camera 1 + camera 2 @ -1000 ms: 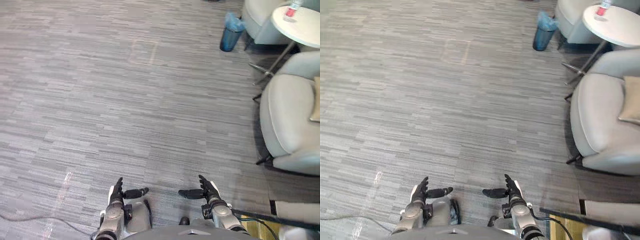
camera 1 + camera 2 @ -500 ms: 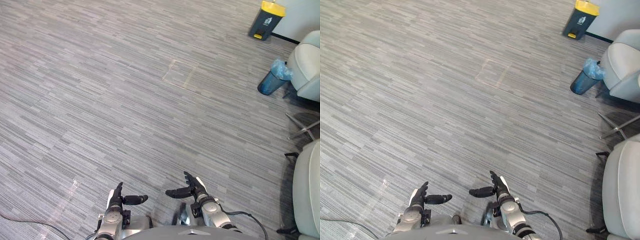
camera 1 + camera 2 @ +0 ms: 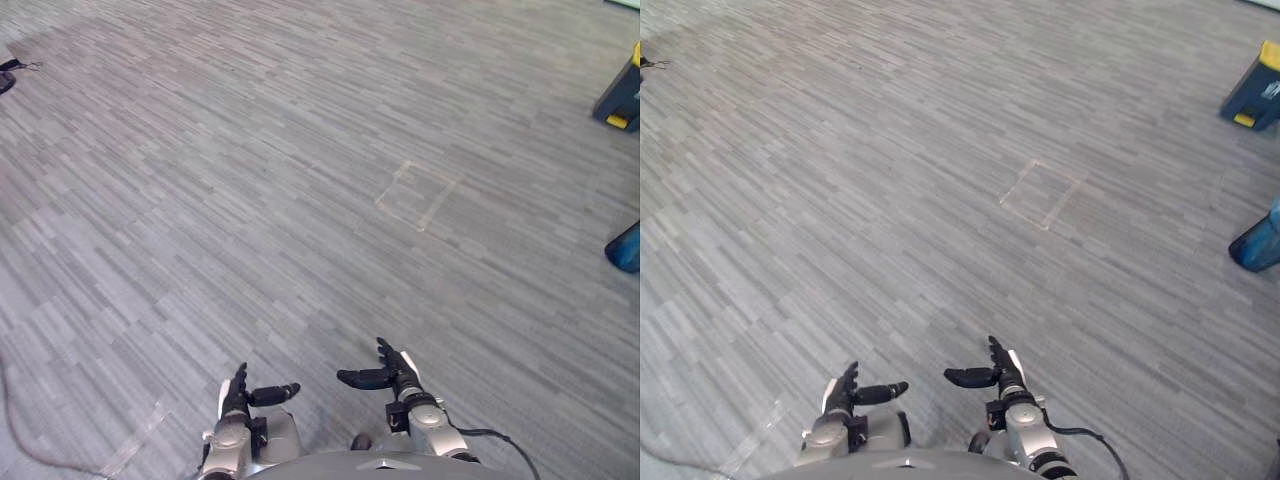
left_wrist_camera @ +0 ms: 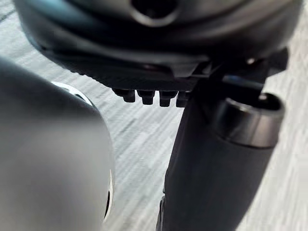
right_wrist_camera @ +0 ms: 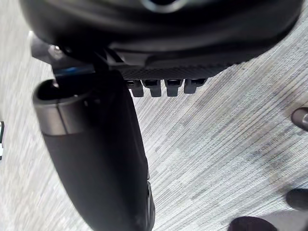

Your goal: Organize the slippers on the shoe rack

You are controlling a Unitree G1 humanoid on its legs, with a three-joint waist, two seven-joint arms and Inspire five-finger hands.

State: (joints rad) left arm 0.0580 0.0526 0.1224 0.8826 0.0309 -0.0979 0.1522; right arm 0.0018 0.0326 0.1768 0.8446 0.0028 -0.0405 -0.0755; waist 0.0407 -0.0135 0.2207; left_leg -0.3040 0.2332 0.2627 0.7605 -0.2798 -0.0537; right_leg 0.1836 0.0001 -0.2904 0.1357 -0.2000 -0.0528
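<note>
The left hand (image 3: 238,394) and right hand (image 3: 397,373) are open and empty, far from the bin (image 3: 1252,96), likely ready for slippers.

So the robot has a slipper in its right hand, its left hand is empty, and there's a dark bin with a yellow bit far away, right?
Not quite. The right hand holds no slipper: it is open and empty, as the left eye view shows. The left hand is empty, and the dark bin with a yellow bit is far away.
</note>
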